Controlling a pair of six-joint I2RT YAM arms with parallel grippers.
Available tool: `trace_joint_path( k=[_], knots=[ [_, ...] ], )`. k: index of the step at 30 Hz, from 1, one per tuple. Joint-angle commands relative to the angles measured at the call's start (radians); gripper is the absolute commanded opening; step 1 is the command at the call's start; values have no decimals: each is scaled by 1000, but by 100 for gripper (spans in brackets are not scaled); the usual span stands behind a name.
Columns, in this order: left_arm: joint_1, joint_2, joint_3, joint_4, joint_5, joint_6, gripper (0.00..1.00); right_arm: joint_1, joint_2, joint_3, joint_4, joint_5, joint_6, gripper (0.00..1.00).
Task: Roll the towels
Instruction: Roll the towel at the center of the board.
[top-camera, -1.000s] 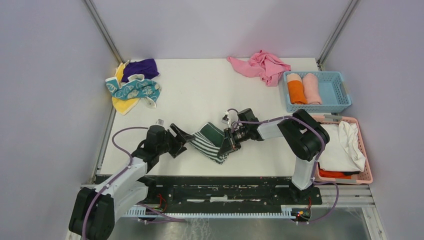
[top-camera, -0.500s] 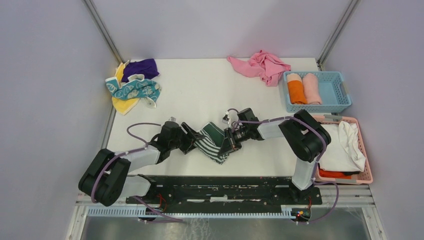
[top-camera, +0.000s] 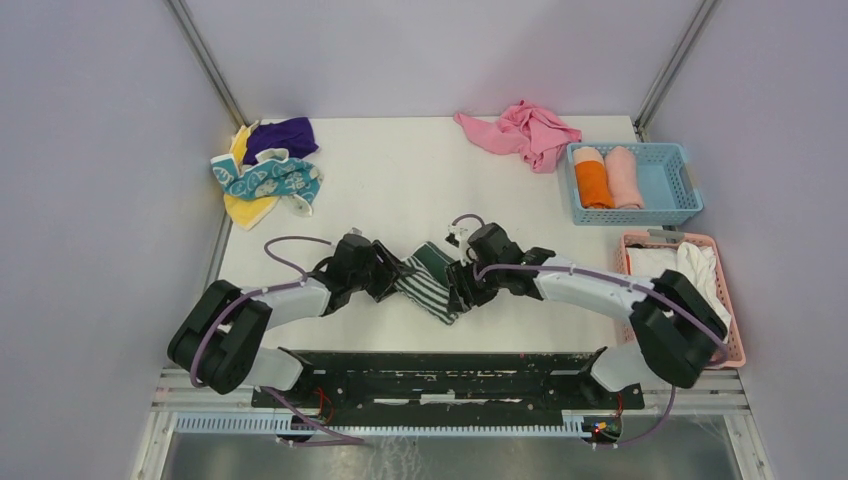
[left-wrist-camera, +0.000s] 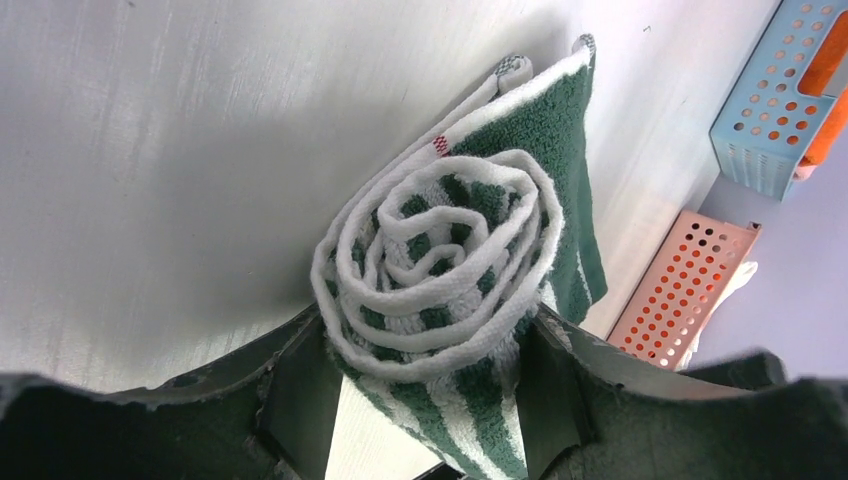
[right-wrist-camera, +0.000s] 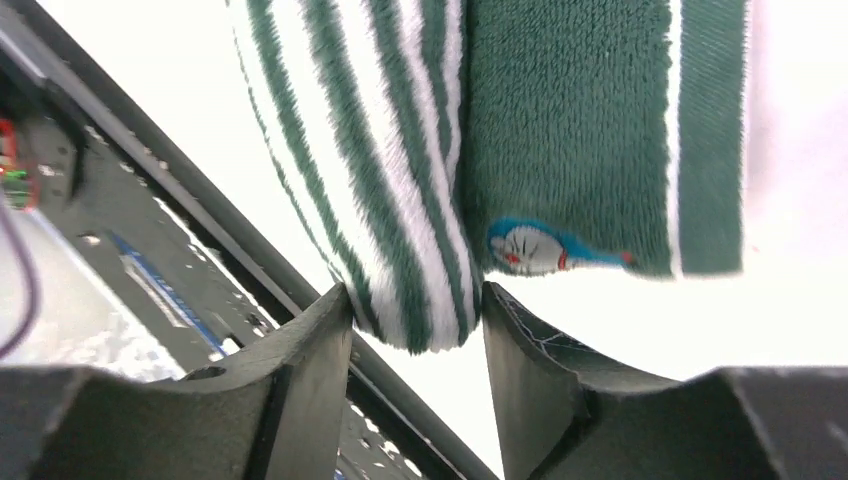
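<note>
Upper left of the top view: yellow towel (top-camera: 243, 208), purple towel (top-camera: 282, 135) and teal cartoon towel (top-camera: 270, 180) in a loose heap, none rolled. Bottom centre, near the front edge of the table (top-camera: 400, 180): green-and-white striped towel (top-camera: 428, 285), rolled, lying diagonally between the arms. Left gripper (top-camera: 392, 280) is on its left end, jaws partly open, fingers (left-wrist-camera: 300, 390) pressed to both sides of the spiral, so it has the roll. Right gripper (top-camera: 462, 292) is at the other end, jaws apart and straddling the striped edge. Loose contact at most, no clamp. Risks, my read: only one end is pinched, so a lift or drag could let the free end sag and the spiral telescope or unwind. The outer green flap isn't tucked and could peel off. A right finger could snag the terry on pullout and tug the roll open. Far right: blue basket (top-camera: 660, 185) with an orange and a pink roll, pink basket (top-camera: 735, 330) below it with white fabric.
</note>
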Motion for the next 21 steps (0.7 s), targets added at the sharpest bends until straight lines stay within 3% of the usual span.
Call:
trace_joint_path(
  k=[1,4,8,14,21],
  knots=[
    [-11,36,5,-159,-102,43,64,131,-157,71,-222,465,-113,58],
    [-20,38,18,-167,-102,42,64,237,-199,119,-241,647,-154,67],
    [-28,38,32,-181,-104,42,64,368,-168,176,-217,786,-219,69],
    [-35,38,41,-191,-103,38,64,514,3,271,-140,948,-319,70],
    [-38,31,34,-191,-103,32,65,560,228,331,-139,1027,-368,73]
  ],
)
